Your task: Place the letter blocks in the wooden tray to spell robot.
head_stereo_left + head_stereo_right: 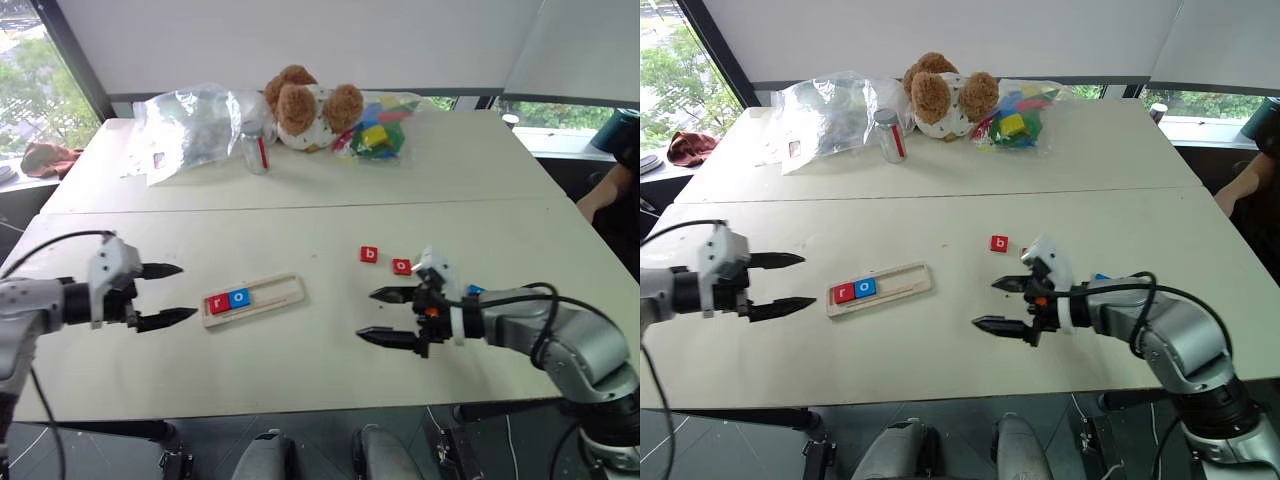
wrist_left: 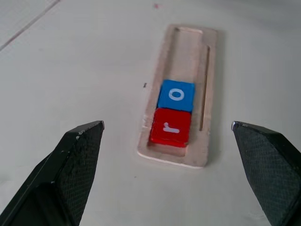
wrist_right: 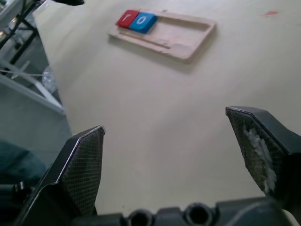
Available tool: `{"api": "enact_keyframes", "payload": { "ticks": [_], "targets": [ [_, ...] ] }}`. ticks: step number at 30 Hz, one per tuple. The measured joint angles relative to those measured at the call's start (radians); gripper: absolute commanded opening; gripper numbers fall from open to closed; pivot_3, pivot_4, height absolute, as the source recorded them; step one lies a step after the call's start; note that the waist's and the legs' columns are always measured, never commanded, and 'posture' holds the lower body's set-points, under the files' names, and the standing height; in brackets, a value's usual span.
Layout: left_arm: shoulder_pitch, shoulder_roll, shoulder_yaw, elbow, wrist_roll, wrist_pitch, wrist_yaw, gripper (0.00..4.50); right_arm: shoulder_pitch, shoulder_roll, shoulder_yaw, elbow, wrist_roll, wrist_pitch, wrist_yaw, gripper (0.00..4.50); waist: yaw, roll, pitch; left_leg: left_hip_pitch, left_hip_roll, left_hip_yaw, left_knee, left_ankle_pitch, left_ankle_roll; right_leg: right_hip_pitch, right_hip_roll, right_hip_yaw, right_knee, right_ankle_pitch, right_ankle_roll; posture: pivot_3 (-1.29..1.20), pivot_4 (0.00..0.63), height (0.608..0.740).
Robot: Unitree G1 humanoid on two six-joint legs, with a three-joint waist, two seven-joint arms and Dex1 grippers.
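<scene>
Currently: wooden tray (image 1: 255,298) at desk (image 1: 300,380) centre holds red "r" tile (image 1: 217,303) and blue "o" tile (image 1: 239,297). Red "b" tile (image 1: 369,254) lies at tray's 2 o'clock, next wanted. Right gripper (image 1: 385,315) nearest, left gripper (image 1: 170,294) beside the tray; jaws of both wide, empty. Advice: pinch the "b" by opposite edges, seat it touching the "o".

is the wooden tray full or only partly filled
Partly filled: the wooden tray holds only the red r and blue o at one end; the rest is bare.
</scene>
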Motion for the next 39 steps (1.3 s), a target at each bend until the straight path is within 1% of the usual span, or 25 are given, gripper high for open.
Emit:
{"api": "enact_keyframes", "payload": {
  "ticks": [4, 9, 12, 17, 29, 30, 31, 32, 33, 36, 39],
  "targets": [
    [-0.075, -0.050, -0.054, 0.085, 0.043, -0.084, -0.027, 4.50, -0.007, 0.028, 0.035, -0.009, -0.030, -0.004, -0.031, 4.45, -0.001, 0.000, 0.000, -0.009, 0.000, 0.000, 0.005, 0.000, 0.000, -0.007, 0.000, -0.001, 0.002, 0.000, 0.000, 0.00, 0.150, 0.740],
    [-0.128, -0.104, -0.098, 0.183, 0.094, -0.172, -0.040, 4.50, 0.007, 0.049, 0.037, -0.028, -0.045, -0.007, -0.056, 4.45, 0.000, 0.000, 0.000, -0.009, 0.000, 0.000, 0.007, 0.000, 0.000, -0.007, 0.000, -0.001, 0.003, 0.000, 0.001, 0.00, 0.150, 0.740],
    [-0.167, -0.137, -0.141, 0.280, 0.139, -0.238, -0.063, 4.50, 0.016, 0.047, 0.036, -0.028, -0.051, -0.008, -0.059, 4.45, 0.001, 0.000, 0.000, -0.009, -0.001, 0.000, 0.007, 0.000, 0.001, -0.007, 0.001, -0.001, 0.004, 0.000, 0.001, 0.00, 0.150, 0.740],
    [-0.223, -0.163, -0.175, 0.410, 0.184, -0.305, -0.096, 4.50, 0.019, 0.034, 0.029, -0.028, -0.056, -0.008, -0.058, 4.45, 0.000, -0.001, 0.000, -0.009, -0.001, 0.000, 0.008, 0.000, 0.001, -0.007, 0.003, -0.001, 0.004, 0.000, 0.001, 0.00, 0.150, 0.740],
    [-0.208, -0.165, -0.174, 0.417, 0.199, -0.365, -0.113, 4.50, 0.041, 0.024, 0.014, -0.030, -0.067, -0.010, -0.088, 4.45, 0.000, -0.001, 0.000, -0.007, 0.000, 0.000, 0.008, 0.000, 0.001, -0.005, 0.003, -0.001, 0.005, 0.000, 0.001, 0.00, 0.150, 0.740],
    [-0.206, -0.165, -0.174, 0.418, 0.200, -0.379, -0.111, 3.95, 0.041, 0.024, 0.014, -0.030, -0.067, -0.014, -0.090, 4.50, 0.000, -0.001, 0.000, -0.006, 0.000, 0.000, 0.008, 0.000, 0.001, -0.005, 0.003, -0.001, 0.005, 0.000, 0.001, 0.00, 0.150, 0.740],
    [-0.203, -0.166, -0.176, 0.420, 0.200, -0.388, -0.112, 3.66, 0.041, 0.025, 0.014, -0.030, -0.068, -0.019, -0.092, 4.50, 0.000, 0.000, -0.001, -0.005, 0.000, 0.000, 0.008, 0.000, 0.001, -0.004, 0.003, -0.001, 0.005, 0.000, 0.001, 0.00, 0.150, 0.740],
    [-0.202, -0.166, -0.179, 0.422, 0.200, -0.398, -0.112, 3.22, 0.041, 0.025, 0.014, -0.030, -0.070, -0.023, -0.094, 4.50, 0.000, 0.000, -0.001, -0.004, 0.000, 0.000, 0.008, 0.000, 0.001, -0.002, 0.003, -0.001, 0.005, 0.000, 0.001, 0.00, 0.150, 0.740],
    [-0.202, -0.167, -0.181, 0.427, 0.200, -0.402, -0.108, 3.09, 0.041, 0.025, 0.014, -0.030, -0.072, -0.026, -0.095, 4.50, 0.000, 0.000, -0.001, -0.002, 0.000, 0.000, 0.008, 0.000, 0.001, 0.000, 0.003, -0.001, 0.005, 0.000, 0.001, 0.00, 0.150, 0.740],
    [-0.198, -0.168, -0.182, 0.433, 0.200, -0.403, -0.098, 3.10, 0.042, 0.025, 0.009, -0.029, -0.075, -0.035, -0.097, 4.50, -0.001, 0.000, -0.001, 0.006, 0.000, 0.000, 0.007, 0.000, 0.001, 0.007, 0.003, -0.001, 0.005, 0.000, 0.001, 0.00, 0.150, 0.740],
    [-0.196, -0.168, -0.186, 0.419, 0.201, -0.394, -0.094, 3.10, 0.060, 0.027, -0.024, -0.020, -0.076, -0.040, -0.111, 4.50, -0.001, -0.001, -0.001, 0.006, 0.000, 0.000, 0.007, 0.000, 0.001, 0.007, 0.003, -0.001, 0.005, 0.000, 0.001, 0.00, 0.150, 0.740]
  ]
}}
